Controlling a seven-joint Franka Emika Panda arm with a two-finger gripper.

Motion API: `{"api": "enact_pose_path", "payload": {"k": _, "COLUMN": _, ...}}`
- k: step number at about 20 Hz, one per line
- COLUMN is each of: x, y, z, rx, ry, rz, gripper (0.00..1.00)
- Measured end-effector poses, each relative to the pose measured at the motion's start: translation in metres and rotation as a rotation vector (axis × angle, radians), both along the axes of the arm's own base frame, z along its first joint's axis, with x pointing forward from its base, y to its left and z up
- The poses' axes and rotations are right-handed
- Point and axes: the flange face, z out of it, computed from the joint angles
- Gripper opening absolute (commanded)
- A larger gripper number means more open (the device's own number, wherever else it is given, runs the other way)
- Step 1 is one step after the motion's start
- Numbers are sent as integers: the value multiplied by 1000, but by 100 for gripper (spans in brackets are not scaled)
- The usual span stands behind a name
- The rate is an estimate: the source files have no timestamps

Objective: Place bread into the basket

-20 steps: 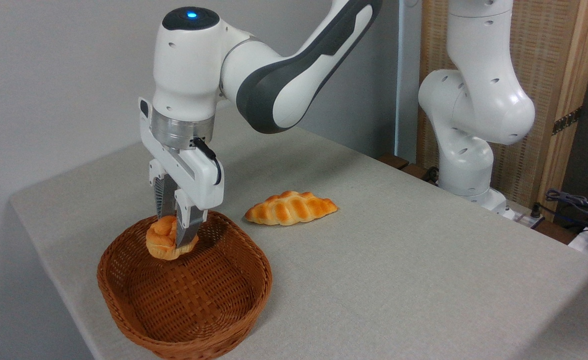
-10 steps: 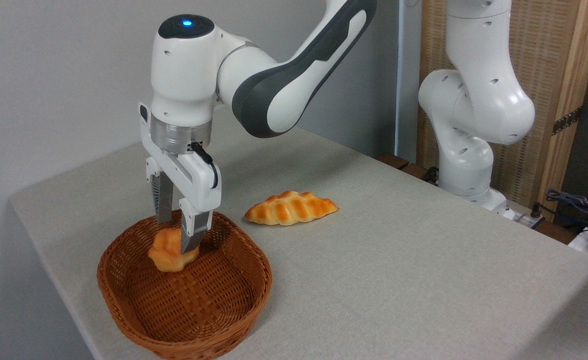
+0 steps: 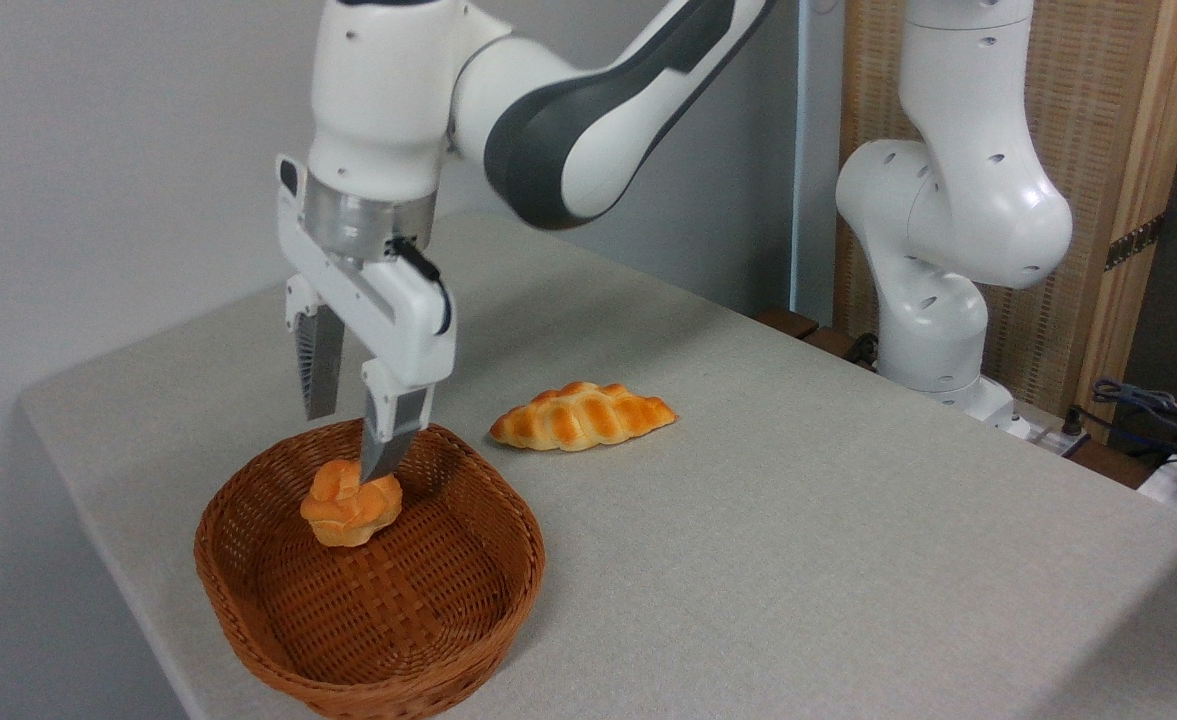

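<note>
The bread (image 3: 350, 507), a small round golden-orange bun with a knotted top, lies inside the basket (image 3: 468, 610), an oval reddish-brown wicker one, near its far end. Just above the bun hangs my gripper (image 3: 348, 445), open, its two fingers spread and pointing down with nothing between them. The nearer fingertip (image 3: 378, 462) ends just above the bun's top and seems clear of it.
A longer braided golden loaf (image 3: 582, 415) lies on the grey table (image 3: 798, 540) to the right of the basket. A second white robot arm stands at the back right. The table's left edge runs close beside the basket.
The gripper opened and let the bun go. The bun settled onto the basket floor, and the gripper rose above it.
</note>
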Motion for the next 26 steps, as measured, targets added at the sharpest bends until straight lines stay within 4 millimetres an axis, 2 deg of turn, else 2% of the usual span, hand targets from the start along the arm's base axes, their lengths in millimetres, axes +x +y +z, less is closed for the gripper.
{"api": "enact_pose_path", "payload": {"k": 3, "x": -18, "y": 17, "z": 21, "rx": 54, "ry": 68, "rz": -24, "gripper": 100}}
{"api": "enact_pose_path", "payload": {"k": 6, "x": -33, "y": 32, "z": 54, "rx": 150, "ry": 158, "rz": -63, "gripper": 100}}
{"api": "enact_pose_path", "payload": {"k": 9, "x": -39, "y": 51, "z": 88, "rx": 208, "ry": 211, "rz": -58, "gripper": 100}}
{"api": "enact_pose_path", "payload": {"k": 13, "x": -34, "y": 66, "z": 115, "rx": 268, "ry": 230, "rz": -45, "gripper": 100}}
{"api": "enact_pose_path", "payload": {"k": 15, "x": -27, "y": 66, "z": 122, "rx": 273, "ry": 222, "rz": -30, "gripper": 100}}
{"api": "enact_pose_path", "payload": {"k": 18, "x": -19, "y": 65, "z": 122, "rx": 272, "ry": 223, "rz": -6, "gripper": 100}}
{"api": "enact_pose_path", "payload": {"k": 26, "x": -17, "y": 66, "z": 121, "rx": 271, "ry": 225, "rz": -1, "gripper": 100}}
